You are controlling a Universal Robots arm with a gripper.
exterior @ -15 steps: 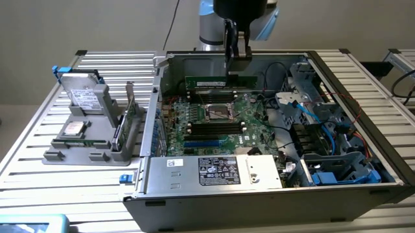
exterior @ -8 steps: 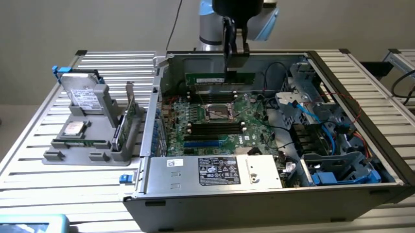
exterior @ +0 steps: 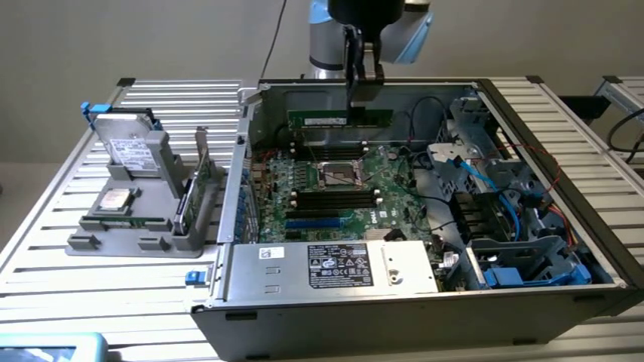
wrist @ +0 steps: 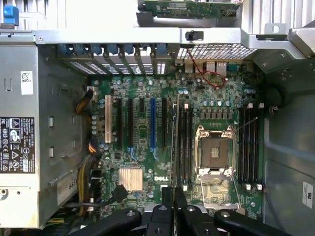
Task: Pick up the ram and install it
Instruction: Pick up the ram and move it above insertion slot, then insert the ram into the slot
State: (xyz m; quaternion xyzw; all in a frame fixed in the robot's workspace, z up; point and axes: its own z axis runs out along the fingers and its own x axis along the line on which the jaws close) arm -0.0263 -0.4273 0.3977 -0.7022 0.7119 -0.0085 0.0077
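Ram [exterior: 322, 119] hangs level, pinched along its top edge by the hand [exterior: 360, 105], above the motherboard [exterior: 302, 185].

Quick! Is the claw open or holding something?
The claw: closed, holding the ram above the motherboard.

Bright even light, mild glare on the slatted table [exterior: 41, 249] (whitish), shadowed case [exterior: 292, 98] interior

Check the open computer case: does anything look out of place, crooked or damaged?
Nothing stands out. The ram hangs in the jaws above the motherboard, not yet in a slot. The processor socket sits bare, but nothing looks spilled or broken.
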